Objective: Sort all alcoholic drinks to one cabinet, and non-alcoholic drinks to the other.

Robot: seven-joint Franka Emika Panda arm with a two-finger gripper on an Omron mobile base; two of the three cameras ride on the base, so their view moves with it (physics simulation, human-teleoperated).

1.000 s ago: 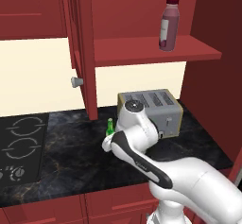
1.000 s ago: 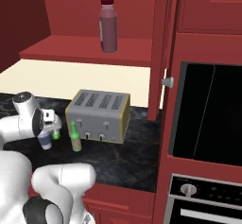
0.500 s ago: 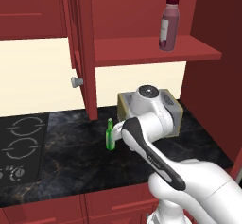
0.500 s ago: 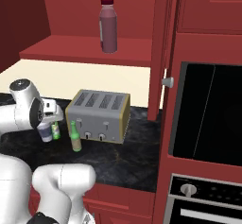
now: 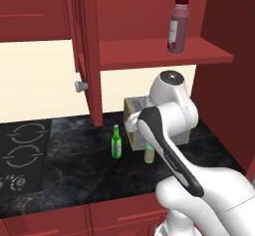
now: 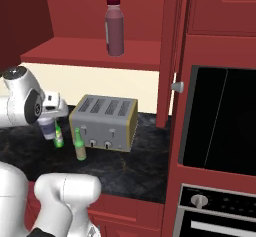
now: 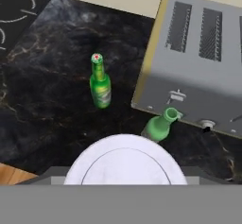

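Note:
My gripper (image 6: 48, 119) is shut on the small white lidded cup (image 6: 47, 130), holding it above the counter just left of the toaster. The cup's round white lid (image 7: 125, 164) hides my fingertips in the hand view. Below it on the black counter stand the two alcoholic drinks. The bright green bottle (image 5: 116, 143) (image 6: 58, 136) (image 7: 100, 84) is to the left. The paler olive bottle (image 5: 149, 154) (image 6: 80, 145) (image 7: 160, 126) is right in front of the toaster. The dark red juice bottle (image 5: 178, 26) (image 6: 114, 27) stands upright on the open cabinet's shelf.
A grey toaster (image 6: 104, 122) (image 7: 198, 62) sits against the back wall. An open cabinet door with a knob (image 5: 79, 85) (image 6: 177, 86) hangs over the counter. A cooktop (image 5: 20, 150) lies at the left, and a built-in oven (image 6: 220, 121) stands at the right.
The arm has swung upward and lifted the cup higher above the counter. Both green bottles and the juice bottle have stayed put.

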